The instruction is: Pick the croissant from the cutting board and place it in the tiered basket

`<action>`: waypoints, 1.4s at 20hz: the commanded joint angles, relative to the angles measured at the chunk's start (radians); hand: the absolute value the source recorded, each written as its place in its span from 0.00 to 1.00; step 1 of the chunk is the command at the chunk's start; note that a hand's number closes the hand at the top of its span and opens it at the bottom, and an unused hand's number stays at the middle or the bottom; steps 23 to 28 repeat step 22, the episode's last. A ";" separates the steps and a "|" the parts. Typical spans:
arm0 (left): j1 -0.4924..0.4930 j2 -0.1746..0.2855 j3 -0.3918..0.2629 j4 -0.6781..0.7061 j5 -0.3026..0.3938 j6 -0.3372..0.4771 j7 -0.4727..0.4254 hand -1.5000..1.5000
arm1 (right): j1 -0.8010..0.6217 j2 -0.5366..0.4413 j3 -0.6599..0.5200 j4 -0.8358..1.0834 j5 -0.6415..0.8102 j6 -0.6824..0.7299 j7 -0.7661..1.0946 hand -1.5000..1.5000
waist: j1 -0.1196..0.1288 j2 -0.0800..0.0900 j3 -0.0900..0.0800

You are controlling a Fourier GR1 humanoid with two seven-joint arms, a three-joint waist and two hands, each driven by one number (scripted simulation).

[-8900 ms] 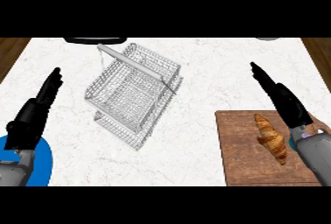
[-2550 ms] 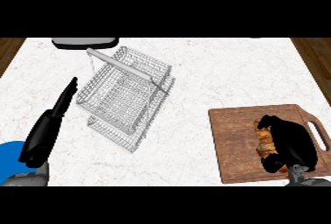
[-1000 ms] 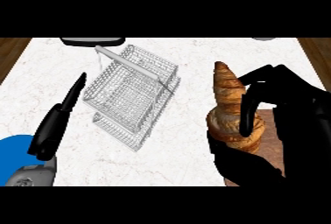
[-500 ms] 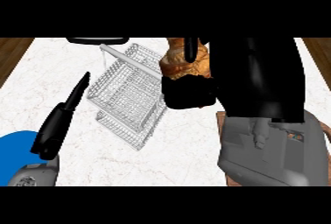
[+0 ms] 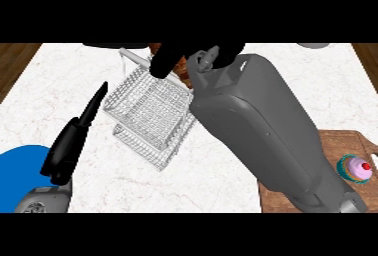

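**Croissant over the basket, not yet set down**

Gripped the croissant (image 5: 182,71) in the curled fingers of the right hand (image 5: 184,50), far across the counter, with only brown patches visible between the black fingers. Reached there with the grey right forearm, slanting up from the near right corner. Hung the pastry above the far right corner of the wire tiered basket (image 5: 140,105), seemingly over its rim rather than inside. Could not tell whether touching the wire or apart from it. Laid the left hand (image 5: 70,142) straight-fingered and holding nothing on the left, just beside the basket's left edge, pointing far, past a blue plate (image 5: 18,170) at the near left edge. Found no croissant on the cutting board (image 5: 339,142) at the near right, only a pink-frosted cupcake (image 5: 356,169) by its right edge.

Judged the pick as done and the carry as nearly done. Left to do, by this reading: lower the croissant into a tier of the basket, open the fingers and draw the hand clear. Guessed the tray nearest under the hand as the likely landing spot.
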 commanded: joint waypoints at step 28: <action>0.030 0.021 0.054 0.048 0.010 0.003 -0.029 0.50 | -0.105 -0.044 -0.048 0.443 -0.037 -1.000 -0.116 0.00 | -0.070 -0.019 0.002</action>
